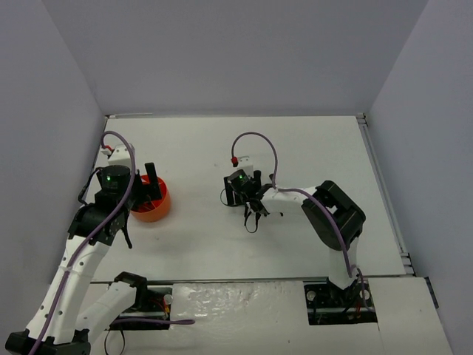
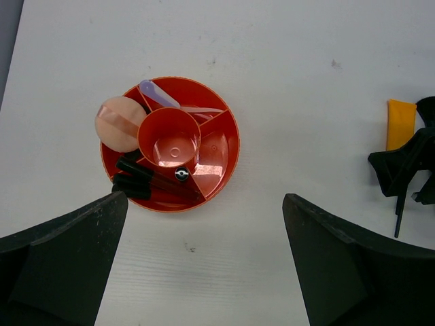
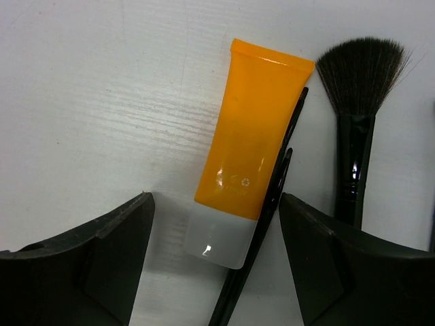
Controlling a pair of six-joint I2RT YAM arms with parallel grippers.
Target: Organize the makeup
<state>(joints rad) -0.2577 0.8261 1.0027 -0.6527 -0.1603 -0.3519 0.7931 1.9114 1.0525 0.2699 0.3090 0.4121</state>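
The right hand (image 3: 216,227) hung low over the tabletop (image 3: 102,88) with its fingers (image 3: 102,258) spread. They straddled the capped end of an orange tube (image 3: 251,129) lying flat between them. A gap showed on each side, and neither finger touched the tube. Its white cap pointed back toward the wrist, its crimped end away past the fingertips. Two thin black sticks (image 3: 275,197), pencils or brush handles, lay against the tube's edge, between it and one finger. Ahead of that finger lay a fluffy black powder brush (image 3: 358,88), its handle running under the finger.

The left hand (image 2: 205,204) hovered higher, fingers wide apart and empty, with the round orange divided tub (image 2: 217,153) just ahead of its fingertips. A pale pink puff (image 2: 119,122) leaned on the tub's rim, and black items (image 2: 136,180) lay in the compartment nearest the hand.
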